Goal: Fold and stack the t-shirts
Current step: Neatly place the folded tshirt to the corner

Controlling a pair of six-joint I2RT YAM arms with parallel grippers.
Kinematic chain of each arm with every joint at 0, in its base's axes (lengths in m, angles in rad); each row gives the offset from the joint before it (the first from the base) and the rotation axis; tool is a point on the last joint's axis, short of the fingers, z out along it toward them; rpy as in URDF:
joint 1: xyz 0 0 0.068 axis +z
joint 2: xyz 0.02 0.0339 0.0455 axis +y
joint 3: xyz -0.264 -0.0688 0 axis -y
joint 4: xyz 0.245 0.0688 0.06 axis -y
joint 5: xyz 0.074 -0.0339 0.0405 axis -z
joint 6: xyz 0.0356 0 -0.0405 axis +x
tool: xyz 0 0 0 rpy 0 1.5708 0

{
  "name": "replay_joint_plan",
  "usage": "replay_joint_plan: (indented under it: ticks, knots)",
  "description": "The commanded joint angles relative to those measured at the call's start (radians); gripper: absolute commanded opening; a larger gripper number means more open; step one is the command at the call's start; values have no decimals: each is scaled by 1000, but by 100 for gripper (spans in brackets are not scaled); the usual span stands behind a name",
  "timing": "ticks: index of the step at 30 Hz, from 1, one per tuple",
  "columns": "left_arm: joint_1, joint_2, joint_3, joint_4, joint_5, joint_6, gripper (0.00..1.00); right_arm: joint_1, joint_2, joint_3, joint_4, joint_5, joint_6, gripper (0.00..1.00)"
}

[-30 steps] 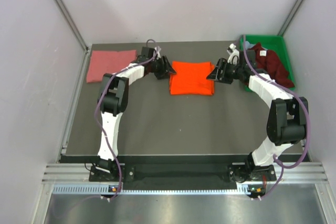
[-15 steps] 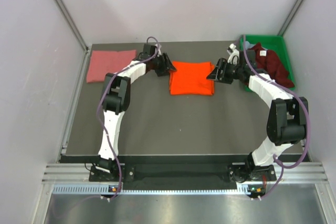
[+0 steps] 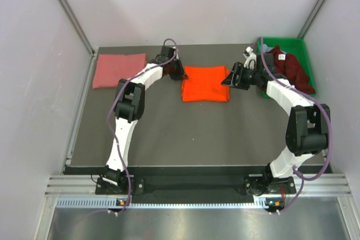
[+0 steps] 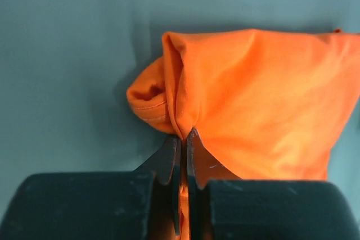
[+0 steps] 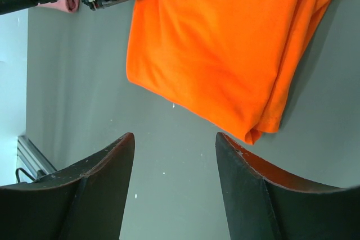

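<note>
Pinching the orange t-shirt [image 4: 264,99] at its far-left corner, the left tool [image 4: 181,139] is now clamped shut on the cloth; a second ago it stood open just beside it. The right tool [image 5: 174,144] is unchanged, jaws wide and empty at the shirt's right edge. Shirts in view: orange mid-worktop [image 3: 169,133], one pink t-shirt [image 3: 118,69] far left, one maroon t-shirt [image 3: 292,68] and one blue-grey t-shirt in the one green bin [image 3: 284,43].

one orange t-shirt [image 3: 206,84], one pink t-shirt [image 3: 118,69], one maroon t-shirt [image 3: 293,70], one blue-grey t-shirt, one green bin [image 3: 288,42]

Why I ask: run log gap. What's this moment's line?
left end effector: shut on orange t-shirt corner | right end effector: open, opposite side | pink t-shirt: flat, far left
</note>
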Motion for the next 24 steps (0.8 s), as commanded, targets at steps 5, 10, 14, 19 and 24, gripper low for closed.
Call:
replay_joint_plan:
  ticks: [5, 10, 14, 19, 24]
  knots:
    - [-11, -42, 127, -224, -218, 126, 0, 8, -45, 1, 15, 4, -17, 60]
    - [-5, -81, 190, -312, -302, 251, 0, 8, -55, 1, 15, 7, -17, 60]
    - [3, -111, 190, -360, -363, 323, 0, 7, -57, 3, 14, 7, -17, 60]
    - [21, -160, 186, -397, -416, 429, 0, 8, -63, 1, 10, 12, -20, 61]
    - [50, -216, 169, -395, -478, 531, 0, 7, -51, 9, 21, 9, -12, 62]
